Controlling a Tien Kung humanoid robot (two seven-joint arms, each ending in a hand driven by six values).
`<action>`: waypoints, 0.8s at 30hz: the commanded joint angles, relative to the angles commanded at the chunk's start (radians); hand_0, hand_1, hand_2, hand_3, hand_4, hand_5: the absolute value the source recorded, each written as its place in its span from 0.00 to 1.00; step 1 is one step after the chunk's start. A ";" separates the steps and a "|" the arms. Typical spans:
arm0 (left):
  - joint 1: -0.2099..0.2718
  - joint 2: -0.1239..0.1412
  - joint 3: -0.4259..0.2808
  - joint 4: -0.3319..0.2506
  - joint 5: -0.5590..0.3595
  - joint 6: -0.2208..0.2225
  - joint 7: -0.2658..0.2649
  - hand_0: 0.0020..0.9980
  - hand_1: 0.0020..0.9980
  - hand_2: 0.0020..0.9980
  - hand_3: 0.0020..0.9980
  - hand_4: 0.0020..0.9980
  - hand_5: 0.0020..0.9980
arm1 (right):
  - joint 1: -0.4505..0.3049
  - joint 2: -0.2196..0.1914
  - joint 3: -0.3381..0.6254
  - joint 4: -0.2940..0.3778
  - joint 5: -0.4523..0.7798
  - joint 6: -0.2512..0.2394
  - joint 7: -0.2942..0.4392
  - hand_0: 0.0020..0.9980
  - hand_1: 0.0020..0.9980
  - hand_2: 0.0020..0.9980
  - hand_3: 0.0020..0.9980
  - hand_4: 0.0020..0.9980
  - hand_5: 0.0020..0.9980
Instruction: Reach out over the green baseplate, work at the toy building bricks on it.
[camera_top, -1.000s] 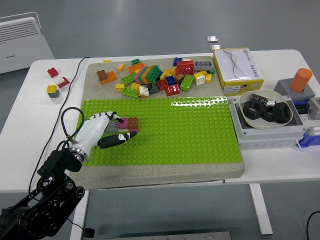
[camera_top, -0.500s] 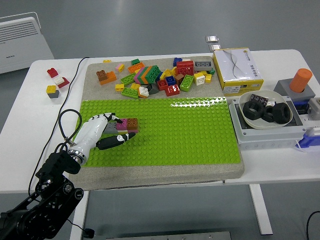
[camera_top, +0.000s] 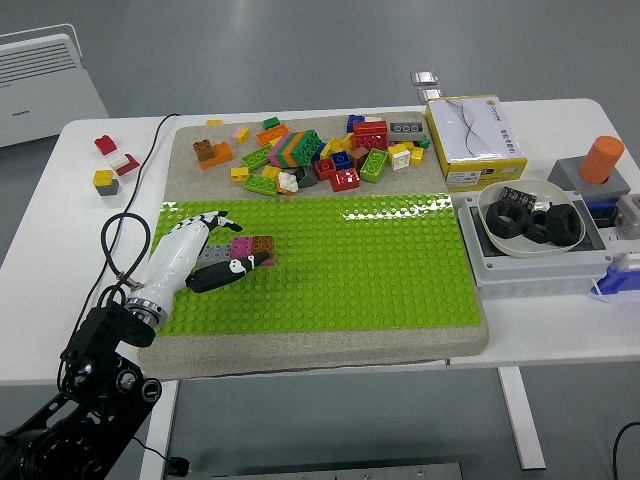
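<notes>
Your left robot hand (camera_top: 200, 252) lies low over the left part of the green baseplate (camera_top: 380, 260), fingers spread open above a short row of bricks (camera_top: 246, 249) — grey, pink and brown — pressed onto the studs, thumb on the near side. Beyond the baseplate's far edge sits the loose pile of bricks (camera_top: 320, 152). A bowl of black rings (camera_top: 532, 220) rests well apart on the white surface (camera_top: 60, 210).

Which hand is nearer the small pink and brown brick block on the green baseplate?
Left. The left hand is at the brick block, fingers reaching it from the block's left on the green baseplate. The right hand is not in view.
</notes>
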 joint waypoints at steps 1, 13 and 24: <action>0.004 0.002 0.000 -0.005 -0.006 0.002 0.000 0.96 0.92 0.91 0.72 0.99 0.80 | -0.001 0.001 -0.005 0.000 0.006 0.000 0.000 0.67 0.66 0.74 0.76 0.79 0.99; 0.058 0.026 -0.007 -0.051 -0.052 0.029 -0.020 0.96 0.92 0.90 0.72 0.98 0.80 | -0.011 0.013 -0.132 0.000 0.130 -0.013 0.002 0.67 0.68 0.74 0.76 0.79 1.00; 0.086 0.034 -0.017 -0.071 -0.086 0.046 -0.037 0.95 0.91 0.90 0.72 0.97 0.80 | -0.013 0.018 -0.225 0.000 0.217 -0.026 0.000 0.67 0.68 0.74 0.77 0.79 1.00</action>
